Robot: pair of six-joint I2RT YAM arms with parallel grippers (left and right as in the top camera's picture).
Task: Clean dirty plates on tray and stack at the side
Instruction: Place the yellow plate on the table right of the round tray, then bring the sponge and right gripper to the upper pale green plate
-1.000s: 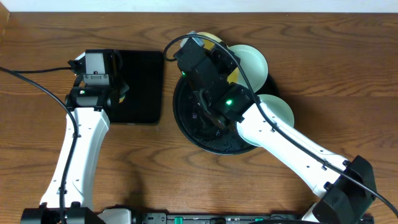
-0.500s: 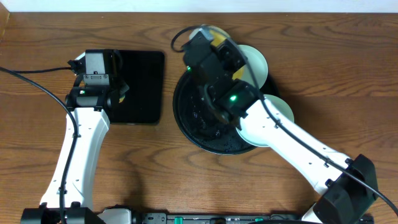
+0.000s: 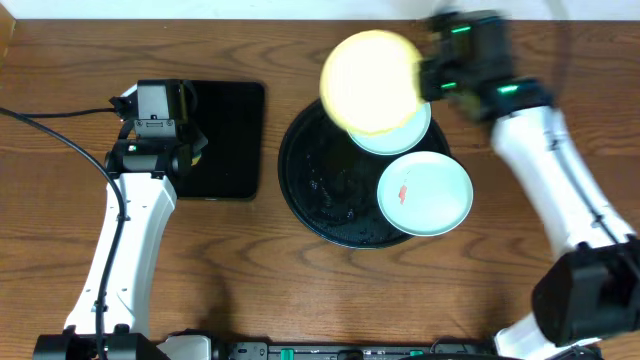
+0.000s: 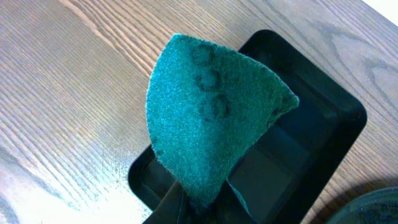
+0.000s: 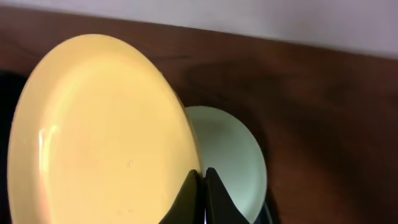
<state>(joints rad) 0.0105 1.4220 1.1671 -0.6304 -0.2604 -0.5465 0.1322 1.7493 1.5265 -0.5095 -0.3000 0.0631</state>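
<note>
Whereas a second ago the right arm was held high over the round black tray [image 3: 310, 190], it has now swung out to the upper right of the overhead frame, and the yellow plate [image 3: 372, 80] has come along with it. The right gripper [image 5: 200, 183] is pinched shut on that plate's rim, holding it tilted in the air above the tray's upper edge. With the arm out of the way, the lower of the two mint plates shows fully. One mint plate [image 3: 410, 135] sits at the tray's upper right, partly under the raised yellow one. The other, the smeared mint plate [image 3: 424, 193], lies at the lower right and carries a small red smear [image 3: 404, 193].

At the left of the frame the left gripper [image 4: 198, 208] is closed on a green scouring pad [image 4: 211, 118], holding it up over the small rectangular tray [image 3: 225, 140].

The swing suggests the yellow plate is being carried off to the side, so it probably has to be set down on the bare desk next. No plate is stacked on the bare desk [image 3: 250, 270] yet, and the task looks to be in its early part.
</note>
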